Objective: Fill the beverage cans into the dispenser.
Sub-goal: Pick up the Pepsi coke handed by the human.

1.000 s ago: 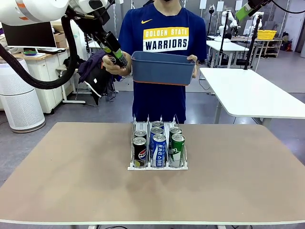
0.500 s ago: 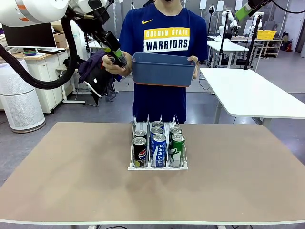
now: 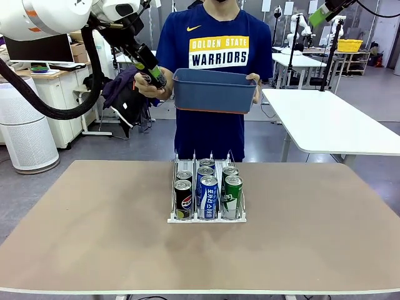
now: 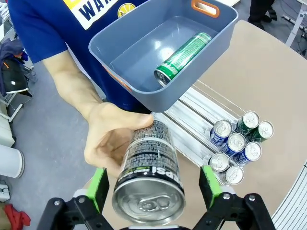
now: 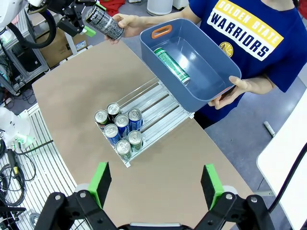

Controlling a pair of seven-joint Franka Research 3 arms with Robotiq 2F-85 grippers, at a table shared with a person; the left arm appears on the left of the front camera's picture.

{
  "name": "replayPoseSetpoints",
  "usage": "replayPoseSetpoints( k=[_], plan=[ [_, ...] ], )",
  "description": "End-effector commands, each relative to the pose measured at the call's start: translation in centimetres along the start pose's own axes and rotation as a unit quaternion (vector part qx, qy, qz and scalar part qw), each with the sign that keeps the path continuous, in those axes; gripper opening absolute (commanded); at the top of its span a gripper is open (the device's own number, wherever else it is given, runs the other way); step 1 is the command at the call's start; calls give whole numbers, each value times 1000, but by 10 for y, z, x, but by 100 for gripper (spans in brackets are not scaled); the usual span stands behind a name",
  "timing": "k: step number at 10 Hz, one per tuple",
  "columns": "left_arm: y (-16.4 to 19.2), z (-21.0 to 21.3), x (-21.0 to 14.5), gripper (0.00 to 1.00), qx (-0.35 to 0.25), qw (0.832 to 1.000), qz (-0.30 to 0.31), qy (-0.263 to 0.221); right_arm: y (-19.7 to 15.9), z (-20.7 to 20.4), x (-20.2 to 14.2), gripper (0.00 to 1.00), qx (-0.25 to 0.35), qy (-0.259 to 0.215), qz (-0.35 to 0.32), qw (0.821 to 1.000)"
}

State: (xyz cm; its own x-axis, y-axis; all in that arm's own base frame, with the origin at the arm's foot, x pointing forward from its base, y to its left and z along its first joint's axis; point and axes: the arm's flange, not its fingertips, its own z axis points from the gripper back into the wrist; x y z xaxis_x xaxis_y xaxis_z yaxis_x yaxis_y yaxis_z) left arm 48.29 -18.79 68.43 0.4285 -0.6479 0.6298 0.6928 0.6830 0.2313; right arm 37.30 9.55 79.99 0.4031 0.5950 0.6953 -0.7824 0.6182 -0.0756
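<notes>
A person's hand (image 4: 108, 143) holds a black Pepsi can (image 4: 148, 175) out between the green pads of my left gripper (image 4: 153, 186). Its jaws stand open on either side of the can, high at the back left (image 3: 152, 73). The person's other hand holds up a dark blue tub (image 3: 212, 90) with a green can (image 4: 183, 58) lying in it. The clear dispenser (image 3: 206, 217) stands at the table's middle with several beverage cans in it: black (image 3: 183, 200) in the left lane, blue-and-white (image 3: 208, 197) in the middle, green (image 3: 232, 197) on the right. My right gripper (image 5: 156, 184) hangs open high above the table.
The person stands at the far edge behind the dispenser (image 5: 144, 117). The brown tabletop (image 3: 94, 237) is bare to both sides of the rack. A white table (image 3: 331, 119) stands at the back right, off the work area.
</notes>
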Motion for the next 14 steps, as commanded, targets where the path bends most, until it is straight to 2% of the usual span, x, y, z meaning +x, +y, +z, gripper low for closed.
replayPoseSetpoints(
  k=[1, 2, 3, 4, 5, 6, 7, 14],
  plan=[
    [-2, 0, 1, 100, -1, 1000, -2, 0, 0, -1, -1, 100, 1, 1, -1, 1000],
    [-2, 0, 1, 100, -1, 1000, -2, 0, 0, -1, -1, 100, 1, 1, -1, 1000],
    [0, 0, 1, 41, 0, 1000, 0, 0, 0, -1, -1, 100, 1, 1, -1, 1000],
    [0, 0, 1, 41, 1, 1000, 1, -3, 0, -1, -1, 100, 1, 1, -1, 1000],
    [0, -1, 2, 0, 0, 1000, 0, -4, 0, -1, -1, 100, 1, 1, -1, 1000],
    [1, 0, 2, 39, 2, 1000, -2, 0, 0, -1, -1, 100, 1, 1, -1, 1000],
    [1, 1, 2, 0, 4, 1000, -1, 2, 0, -1, -1, 100, 1, 1, -1, 1000],
    [2, 4, 0, 0, 10, 1000, -10, 2, 0, -1, -1, 100, 1, 1, -1, 1000]
  ],
)
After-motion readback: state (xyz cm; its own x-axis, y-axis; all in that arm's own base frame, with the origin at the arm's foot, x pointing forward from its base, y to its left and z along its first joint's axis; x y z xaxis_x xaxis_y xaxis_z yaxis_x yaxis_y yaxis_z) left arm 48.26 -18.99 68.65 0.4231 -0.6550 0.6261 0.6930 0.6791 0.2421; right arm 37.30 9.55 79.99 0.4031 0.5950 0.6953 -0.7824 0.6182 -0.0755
